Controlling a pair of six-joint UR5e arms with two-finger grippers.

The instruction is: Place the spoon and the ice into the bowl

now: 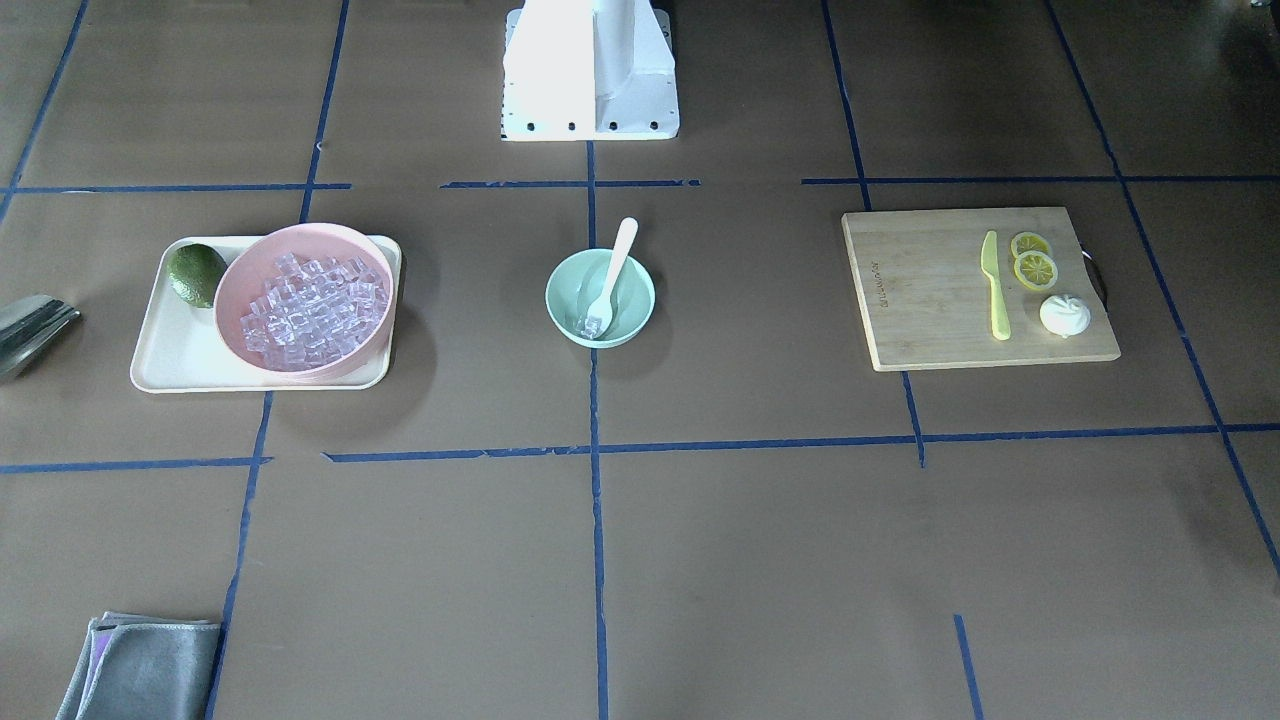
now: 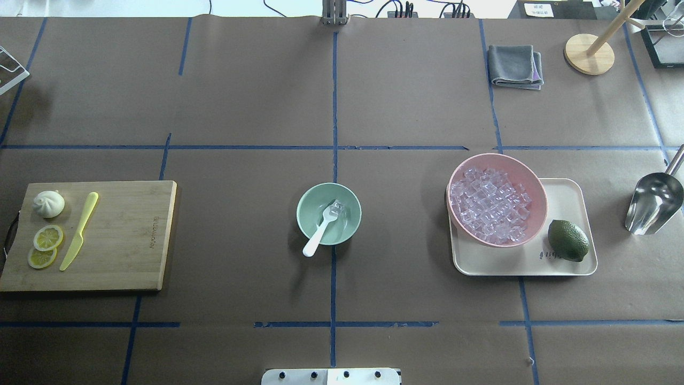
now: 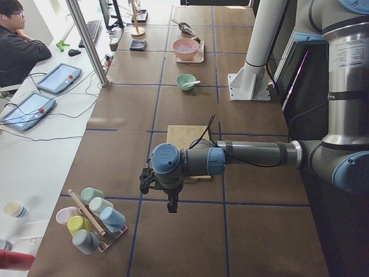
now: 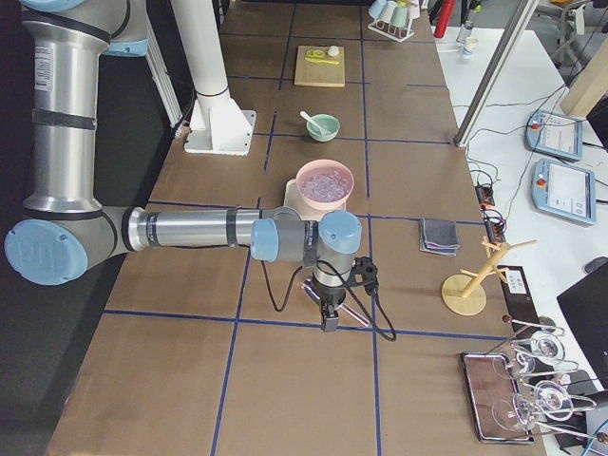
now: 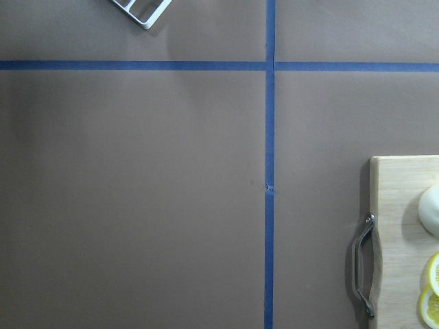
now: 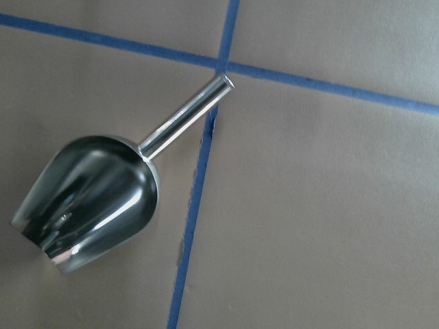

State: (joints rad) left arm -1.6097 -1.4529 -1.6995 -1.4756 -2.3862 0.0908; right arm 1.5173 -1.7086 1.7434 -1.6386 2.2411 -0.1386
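Spoon [image 2: 319,231] sits in the mint-green bowl [image 2: 309,206] at table centre, scoop end down inside, handle leaning on the rim and pointing toward the robot. We see ice [image 2: 336,206] in the bowl, touching the scoop end. On the robot's right, a pink bowl [image 2: 536,188] full of cubes shares a cream tray [image 2: 569,199] with a lime [image 2: 568,240]. A metal scoop [image 2: 654,203] lies beyond them. The cutting board [image 2: 133,235] with the yellow knife [image 2: 80,230] is on the left. Left gripper [image 3: 171,206] hangs off the board's end, right gripper [image 4: 328,321] over the metal scoop. We cannot tell whether either pincer is open or closed.
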